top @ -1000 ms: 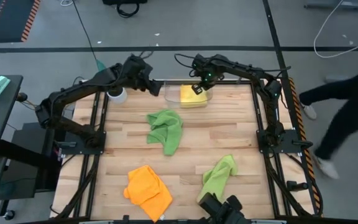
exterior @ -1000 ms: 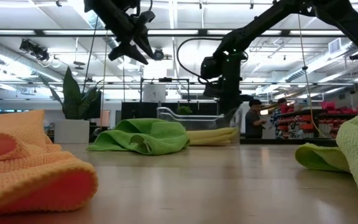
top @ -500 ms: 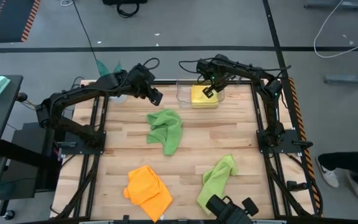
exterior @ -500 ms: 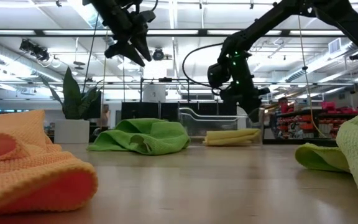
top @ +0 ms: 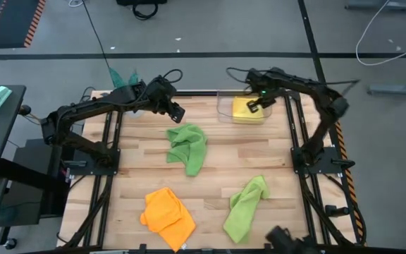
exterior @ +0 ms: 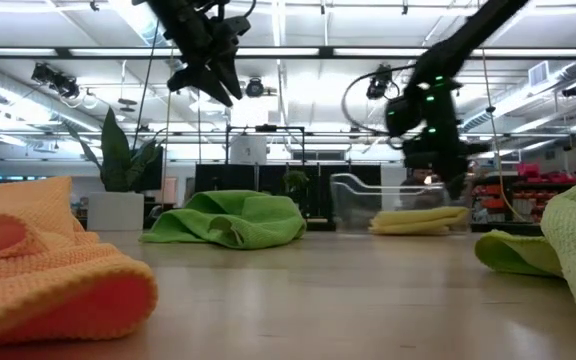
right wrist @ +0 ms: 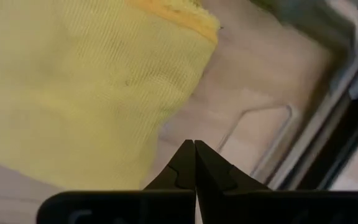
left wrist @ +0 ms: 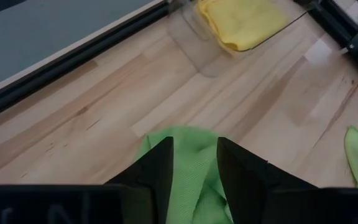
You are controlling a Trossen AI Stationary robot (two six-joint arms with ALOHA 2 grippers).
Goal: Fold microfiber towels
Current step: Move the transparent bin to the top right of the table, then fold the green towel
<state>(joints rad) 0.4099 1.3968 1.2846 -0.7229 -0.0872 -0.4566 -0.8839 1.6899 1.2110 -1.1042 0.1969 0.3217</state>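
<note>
Clear bin (top: 225,106) with yellow towel (top: 247,110) slid rightward; right pincer (top: 254,107) clenched empty, left pincer (top: 177,111) released.

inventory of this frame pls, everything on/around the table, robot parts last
yellow towel: 1, yellow, folded, in the clear bin at the far edge
clear bin: 1, transparent, far edge, right of centre
green towels: 2, lime, crumpled; one mid-table, one near right
orange towel: 1, orange, crumpled, near left
plant: 1, teal leaves, white pot, far left corner
table: 1, light wood
left tool: 1, dark, open, raised above the mid-table green towel
right tool: 1, dark, shut, over the bin by the yellow towel
</note>
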